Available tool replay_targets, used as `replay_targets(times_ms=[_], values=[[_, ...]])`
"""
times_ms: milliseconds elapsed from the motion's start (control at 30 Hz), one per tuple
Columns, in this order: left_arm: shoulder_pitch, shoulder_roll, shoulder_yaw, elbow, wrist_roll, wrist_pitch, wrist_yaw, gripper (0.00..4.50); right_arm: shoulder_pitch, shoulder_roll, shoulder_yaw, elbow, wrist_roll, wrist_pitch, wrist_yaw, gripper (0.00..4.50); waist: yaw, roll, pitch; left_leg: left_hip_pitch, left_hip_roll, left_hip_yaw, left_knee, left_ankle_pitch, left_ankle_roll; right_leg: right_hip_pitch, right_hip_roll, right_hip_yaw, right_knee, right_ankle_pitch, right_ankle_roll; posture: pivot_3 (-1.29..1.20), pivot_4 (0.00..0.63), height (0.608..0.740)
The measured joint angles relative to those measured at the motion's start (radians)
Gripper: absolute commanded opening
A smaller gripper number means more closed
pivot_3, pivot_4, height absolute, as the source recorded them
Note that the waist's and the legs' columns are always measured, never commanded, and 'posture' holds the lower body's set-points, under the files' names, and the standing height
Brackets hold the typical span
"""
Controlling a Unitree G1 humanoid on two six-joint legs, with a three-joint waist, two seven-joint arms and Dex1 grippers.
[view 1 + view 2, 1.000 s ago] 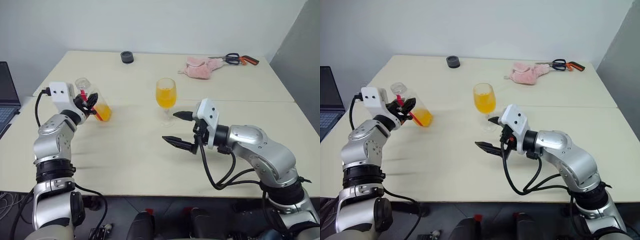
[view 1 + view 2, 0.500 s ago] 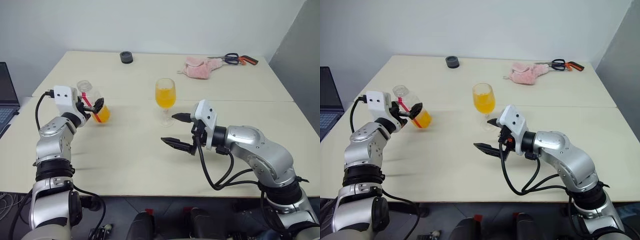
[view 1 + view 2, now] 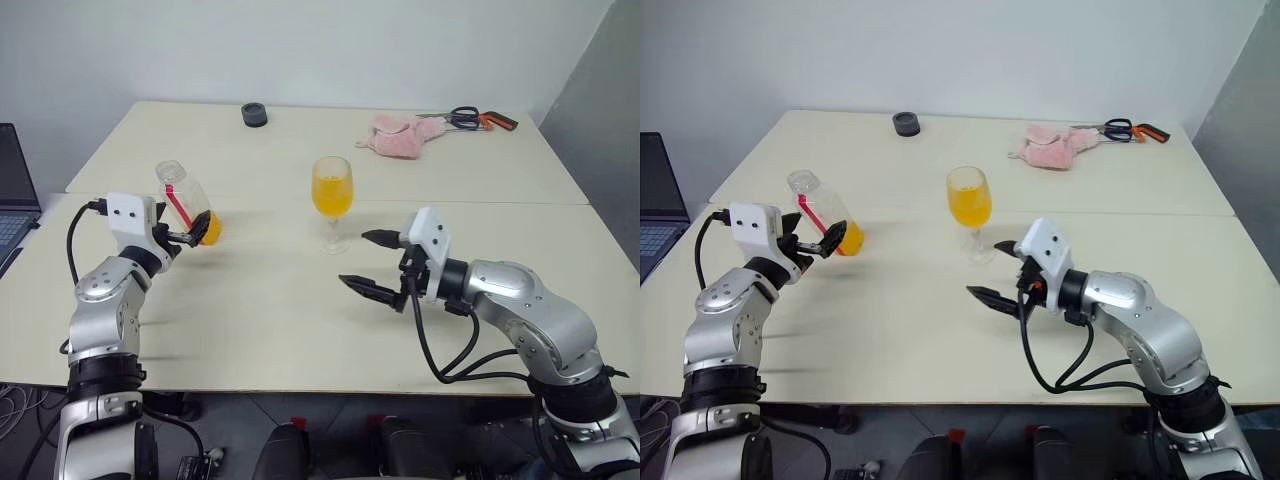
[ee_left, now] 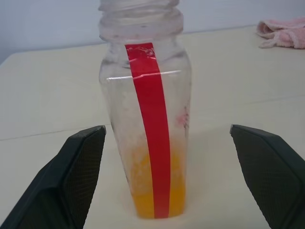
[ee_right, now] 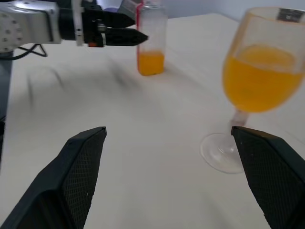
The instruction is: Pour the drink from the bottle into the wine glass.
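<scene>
The bottle (image 3: 184, 203) stands upright on the table, uncapped, with a red stripe and a little orange drink (image 4: 152, 191) at its bottom. My left gripper (image 3: 192, 230) is open, and its fingers (image 4: 78, 167) flank the bottle without touching it. The wine glass (image 3: 332, 192) stands mid-table, its bowl about half full of the same orange drink. My right gripper (image 3: 358, 260) is open with nothing in it, just in front of and to the right of the glass's foot. The right wrist view shows the glass (image 5: 259, 81) close by and the bottle (image 5: 151, 45) farther off.
At the far edge of the table (image 3: 300, 320) lie a black round lid (image 3: 254, 114), a pink cloth (image 3: 400, 135) and scissors (image 3: 475, 118). A laptop (image 3: 15, 190) sits off the left side. A seam crosses the table behind the glass.
My left gripper has opened and let go of the tilted bottle, which now stands upright, and the hand has drawn back. My right gripper has shifted right, away from the glass.
</scene>
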Motion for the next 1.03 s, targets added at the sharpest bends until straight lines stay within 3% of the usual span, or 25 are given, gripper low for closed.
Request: replay_targets(times_ms=[267, 533, 700, 1033], values=[[0.107, -0.064, 0.077, -0.233, -0.021, 0.076, 0.16, 4.47, 0.124, 0.044, -0.084, 0.122, -0.046, -0.179, -0.015, 4.5, 0.0, 0.0, 0.0, 0.001, 0.0, 0.0, 0.0, 0.0, 0.0, 0.001, 0.0, 0.0, 0.0, 0.0, 0.0, 0.0, 0.15, 0.74], [0.31, -0.165, 0.097, -0.402, -0.023, 0.072, 0.224, 4.47, 0.226, 0.157, -0.149, 0.37, -0.209, -0.478, -0.163, 4.5, 0.0, 0.0, 0.0, 0.002, 0.0, 0.001, -0.001, 0.0, 0.0, 0.002, 0.0, 0.001, -0.001, 0.0, 0.0, 0.0, 0.15, 0.74], [0.355, -0.211, 0.077, -0.46, -0.007, 0.062, 0.247, 4.47, 0.223, 0.24, -0.183, 0.446, -0.221, -0.534, -0.255, 4.5, 0.0, 0.0, 0.0, 0.003, 0.0, 0.002, -0.001, 0.0, 0.0, 0.002, 0.0, 0.002, -0.001, 0.0, 0.0, 0.0, 0.15, 0.74], [0.357, -0.212, 0.034, -0.481, 0.003, 0.06, 0.242, 4.47, 0.159, 0.251, -0.212, 0.55, -0.26, -0.554, -0.32, 4.5, 0.0, 0.0, 0.0, 0.003, 0.0, 0.002, -0.002, 0.0, 0.0, 0.003, 0.001, 0.002, -0.001, 0.0, 0.0, 0.0, 0.15, 0.74]])
